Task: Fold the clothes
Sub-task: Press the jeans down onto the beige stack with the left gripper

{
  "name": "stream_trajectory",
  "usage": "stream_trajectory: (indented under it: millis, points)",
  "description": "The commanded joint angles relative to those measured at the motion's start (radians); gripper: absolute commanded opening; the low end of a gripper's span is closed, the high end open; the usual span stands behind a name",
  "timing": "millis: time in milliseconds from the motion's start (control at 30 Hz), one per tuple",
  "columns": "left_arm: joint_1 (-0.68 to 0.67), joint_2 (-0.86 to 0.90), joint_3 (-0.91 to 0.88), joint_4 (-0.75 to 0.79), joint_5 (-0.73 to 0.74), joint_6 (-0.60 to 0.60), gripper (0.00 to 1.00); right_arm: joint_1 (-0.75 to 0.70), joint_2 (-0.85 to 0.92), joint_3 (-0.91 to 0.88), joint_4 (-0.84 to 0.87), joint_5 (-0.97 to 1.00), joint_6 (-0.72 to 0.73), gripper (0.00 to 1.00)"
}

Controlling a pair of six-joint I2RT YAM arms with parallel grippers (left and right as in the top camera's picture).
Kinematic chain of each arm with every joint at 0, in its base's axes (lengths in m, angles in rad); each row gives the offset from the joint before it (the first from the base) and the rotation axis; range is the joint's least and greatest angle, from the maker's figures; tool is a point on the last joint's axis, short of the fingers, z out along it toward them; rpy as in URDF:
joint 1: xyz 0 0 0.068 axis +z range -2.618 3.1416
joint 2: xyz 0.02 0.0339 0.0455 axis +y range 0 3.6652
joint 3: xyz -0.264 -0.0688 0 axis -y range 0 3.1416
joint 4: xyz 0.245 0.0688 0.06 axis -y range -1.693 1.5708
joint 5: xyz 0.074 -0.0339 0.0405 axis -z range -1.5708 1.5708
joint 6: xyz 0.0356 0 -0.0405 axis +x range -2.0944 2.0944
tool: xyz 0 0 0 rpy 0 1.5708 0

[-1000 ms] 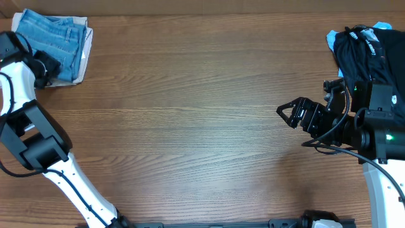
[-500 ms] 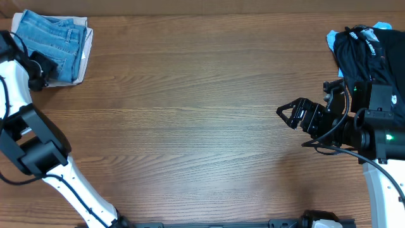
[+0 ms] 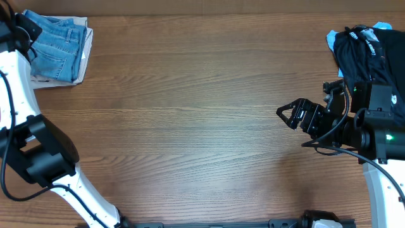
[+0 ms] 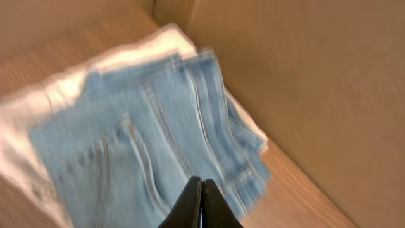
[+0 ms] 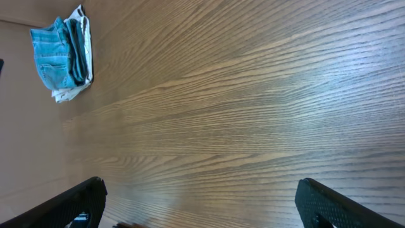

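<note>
Left arm has swung up and away toward the far left corner of the desk (image 3: 190, 126), and the left claw (image 4: 201, 190) has snapped shut since a second ago. Before, it was half open by the near edge of the jeans (image 3: 56, 45). Now its two fingers are pressed flat together, and nothing shows between them. The left wrist view shows the closed tips in front of the blue cloth. I cannot tell if they touch it.

The jeans are folded into a small, neat stack. They lie in the far left corner of the desk, on top of a white cloth (image 3: 88, 41) that peeks out at the edges. A seam and a stitched pocket show on the top layer. A plain brown wall (image 4: 316, 76) stands right behind the stack.

The right arm has not moved at all. The right claw (image 3: 292, 114) hangs above the bare wood on the right side, well apart from the jeans. Its two black fingers are spread wide open and hold nothing. In the right wrist view they sit at the two bottom corners, with only wood grain between them.

A heap of dark clothes (image 3: 364, 57) lies in the far right corner, with a bit of light blue cloth (image 3: 333, 39) sticking out from under it.
</note>
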Motion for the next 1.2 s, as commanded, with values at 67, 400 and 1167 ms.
stream_trajectory:
  millis: [67,400,1167]
  points:
    - [0.002,0.116,-0.004,0.1,-0.107,0.264,0.04,0.003,-0.003,0.013,-0.002,0.047,-0.007,1.0]
    - [0.063,0.336,-0.004,0.145,-0.272,0.327,0.13,0.003,-0.003,0.013,-0.006,0.051,-0.006,1.0]
    - [-0.008,0.157,0.009,0.271,-0.097,0.297,0.07,0.003,0.042,0.013,-0.012,0.059,0.001,1.0]
